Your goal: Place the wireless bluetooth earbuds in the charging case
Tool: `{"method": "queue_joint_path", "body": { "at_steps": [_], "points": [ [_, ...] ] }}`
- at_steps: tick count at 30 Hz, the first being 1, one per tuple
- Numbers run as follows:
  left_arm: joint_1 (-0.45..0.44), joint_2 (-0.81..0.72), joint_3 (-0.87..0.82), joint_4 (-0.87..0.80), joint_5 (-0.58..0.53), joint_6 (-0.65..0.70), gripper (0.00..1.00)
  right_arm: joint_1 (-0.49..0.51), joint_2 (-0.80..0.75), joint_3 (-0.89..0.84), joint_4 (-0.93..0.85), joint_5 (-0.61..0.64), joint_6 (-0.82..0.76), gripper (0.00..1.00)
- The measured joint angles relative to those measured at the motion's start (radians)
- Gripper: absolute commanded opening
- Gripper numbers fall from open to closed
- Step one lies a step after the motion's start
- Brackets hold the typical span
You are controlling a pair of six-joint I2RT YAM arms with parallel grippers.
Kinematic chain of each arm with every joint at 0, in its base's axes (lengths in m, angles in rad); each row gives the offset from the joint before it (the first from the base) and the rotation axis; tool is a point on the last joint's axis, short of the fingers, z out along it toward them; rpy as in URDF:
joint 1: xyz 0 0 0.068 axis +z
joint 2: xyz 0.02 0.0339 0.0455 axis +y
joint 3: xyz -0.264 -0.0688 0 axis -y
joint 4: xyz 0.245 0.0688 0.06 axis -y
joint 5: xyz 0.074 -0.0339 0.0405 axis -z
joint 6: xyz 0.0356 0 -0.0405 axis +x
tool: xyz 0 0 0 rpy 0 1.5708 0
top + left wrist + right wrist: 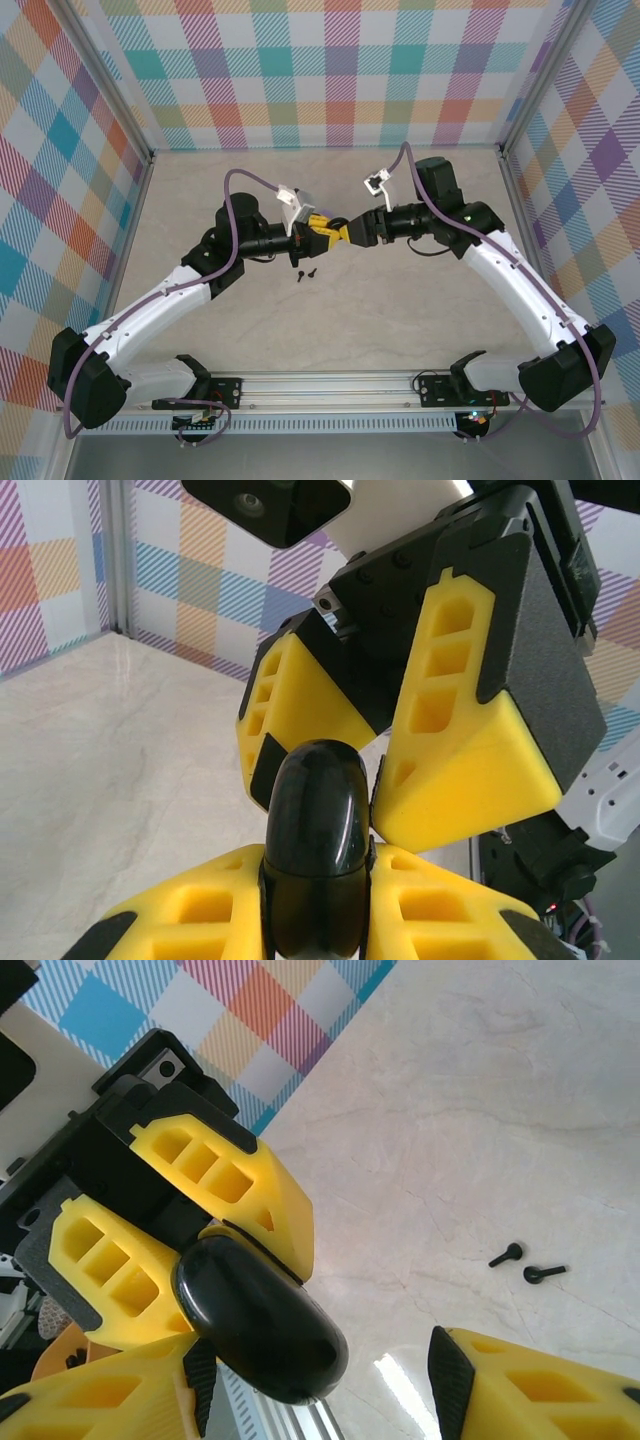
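— Left end effector [321, 229] is seen from above, raised over the counter [400, 320], tip to tip with the right end effector [347, 233]. Can anything be made out between them?

— Little from above, since it is hidden by the yellow fingers. Two black earbuds [300, 276] are seen lying on the counter below the left end effector, on its near side, clear of both arms.

— And from the left wrist?

— The left end effector is closed narrowly on a black, rounded charging case [315, 840], which stands up between its fingers. The right end effector's fingers are set to either side of the case's top, apart from each other.

— Is the case clamped by the right one?

— That is not shown. From the right wrist, the charging case [260, 1320] is seen held in the left fingers and close against one right finger, while a plain gap is left to the other. The right end effector is taken as moderately open, with nothing held. The earbuds [506, 1254] are seen beyond it on the counter, side by side and not touching.

— Which step is in hand, then?

— The case appears shut, so it is judged that its lid is being dealt with; no earbud has been put in. Next, the lid must be got open while the case is held steady. An earbud must then be picked up with a narrow, exact pinch.
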Motion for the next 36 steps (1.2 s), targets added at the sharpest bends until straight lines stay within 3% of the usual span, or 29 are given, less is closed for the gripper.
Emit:
{"method": "queue_joint_path", "body": {
  "at_steps": [13,26,36],
  "points": [
    [-0.027,-0.010,-0.007,-0.032,0.017,0.059,0.08,0.004,-0.031,0.000,-0.006,0.123,0.011,0.61],
    [-0.032,-0.034,-0.027,-0.027,-0.025,0.070,0.08,0.004,-0.043,0.002,-0.006,0.161,0.023,0.63],
    [-0.032,-0.119,-0.076,-0.029,-0.063,0.042,0.08,0.003,-0.076,0.002,-0.053,0.426,0.058,0.63]
  ]
}}
